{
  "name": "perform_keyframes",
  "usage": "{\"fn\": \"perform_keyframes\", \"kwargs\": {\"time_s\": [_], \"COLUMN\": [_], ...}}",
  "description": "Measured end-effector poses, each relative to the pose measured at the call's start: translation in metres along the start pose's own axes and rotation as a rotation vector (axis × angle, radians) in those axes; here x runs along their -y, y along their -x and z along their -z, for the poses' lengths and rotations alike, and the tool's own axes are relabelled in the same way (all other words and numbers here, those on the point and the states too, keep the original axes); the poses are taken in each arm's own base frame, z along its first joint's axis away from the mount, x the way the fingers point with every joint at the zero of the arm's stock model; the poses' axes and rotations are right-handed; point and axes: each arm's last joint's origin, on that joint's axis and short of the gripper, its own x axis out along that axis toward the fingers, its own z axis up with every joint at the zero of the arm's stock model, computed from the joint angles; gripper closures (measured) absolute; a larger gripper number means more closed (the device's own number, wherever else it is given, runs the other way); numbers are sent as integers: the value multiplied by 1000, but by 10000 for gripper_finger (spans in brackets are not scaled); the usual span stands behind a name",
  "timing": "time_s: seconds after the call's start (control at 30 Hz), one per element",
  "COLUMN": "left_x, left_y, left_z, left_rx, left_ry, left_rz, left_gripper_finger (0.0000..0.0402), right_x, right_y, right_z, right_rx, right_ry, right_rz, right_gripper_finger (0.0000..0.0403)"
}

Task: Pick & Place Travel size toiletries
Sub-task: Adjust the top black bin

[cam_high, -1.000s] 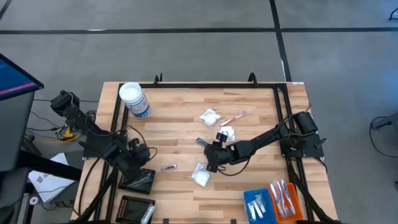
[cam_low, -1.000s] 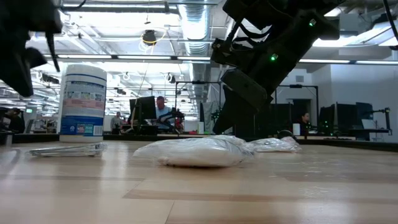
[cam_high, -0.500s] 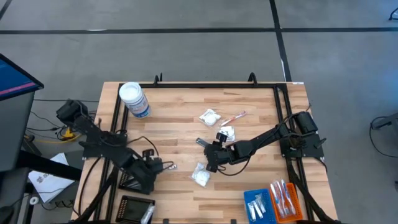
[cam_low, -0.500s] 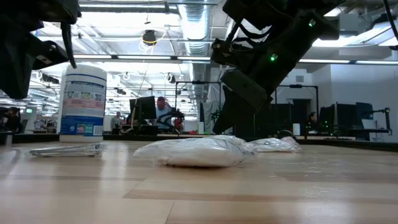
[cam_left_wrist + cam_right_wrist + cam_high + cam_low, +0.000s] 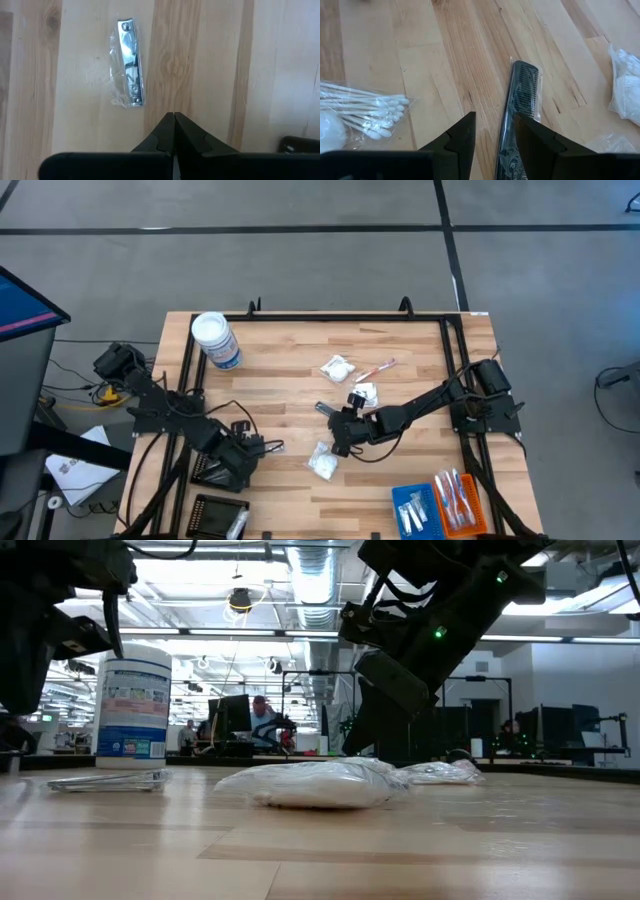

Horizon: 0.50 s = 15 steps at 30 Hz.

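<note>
One black plastic comb [image 5: 517,117] below my right claw's [image 5: 492,131] part-open fingers; flat on counter, may slip. Left claw [image 5: 174,120] shut, empty.

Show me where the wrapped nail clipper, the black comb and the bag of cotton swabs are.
nail clipper [image 5: 129,62], left wrist view, middle of its metal body
black comb [image 5: 516,110], right wrist view, middle of its spine
bag of cotton swabs [image 5: 367,117], right wrist view, the white tips

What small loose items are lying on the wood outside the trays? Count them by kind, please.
White packets: 3
Pink toothbrush: 1
Black comb: 1
Nail clipper: 1
Total: 6
</note>
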Motion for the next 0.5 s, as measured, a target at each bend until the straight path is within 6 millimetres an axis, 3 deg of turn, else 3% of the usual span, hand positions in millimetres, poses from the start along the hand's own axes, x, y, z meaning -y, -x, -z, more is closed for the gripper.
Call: {"fn": "perform_keyframes", "kwargs": {"time_s": [0.5], "left_x": [-2], "left_y": [0], "left_z": [4], "left_rx": [-58], "left_ry": [25], "left_rz": [4], "left_gripper_finger": [401], "right_x": [0], "right_y": [0], "right_z": [0], "right_rx": [0], "right_ry": [0], "right_rz": [0], "right_gripper_finger": [274]}}
